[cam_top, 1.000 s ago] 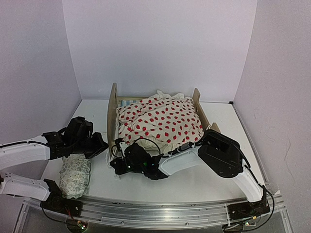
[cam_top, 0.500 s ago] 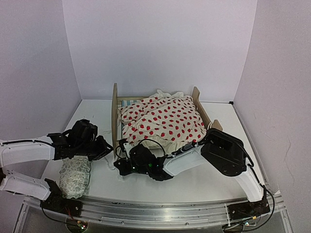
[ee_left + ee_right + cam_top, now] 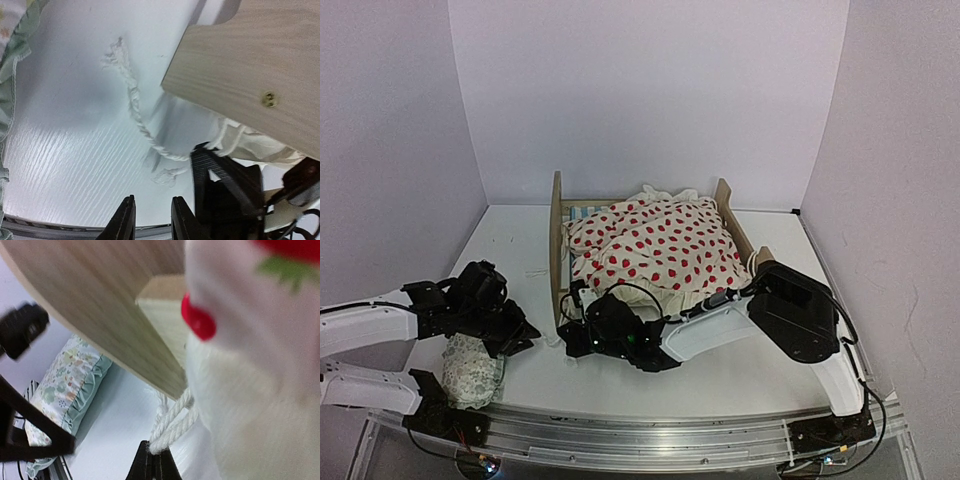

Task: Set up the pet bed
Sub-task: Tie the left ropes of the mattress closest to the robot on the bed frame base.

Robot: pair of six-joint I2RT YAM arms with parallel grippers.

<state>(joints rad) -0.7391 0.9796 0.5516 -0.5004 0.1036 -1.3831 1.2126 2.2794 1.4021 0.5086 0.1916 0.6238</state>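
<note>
Top external view: the left gripper (image 3: 516, 336) has drawn back from the bed (image 3: 557, 235) to hang over the bare table beside the pillow (image 3: 470, 368), its jaws now slightly apart and empty. The right gripper (image 3: 572, 337) stays pinched on a white cord (image 3: 169, 429) at the headboard's near end. The bed stands mid-table (image 3: 740, 372), nudged slightly right, with the blanket (image 3: 655, 245) heaped on it.
</note>
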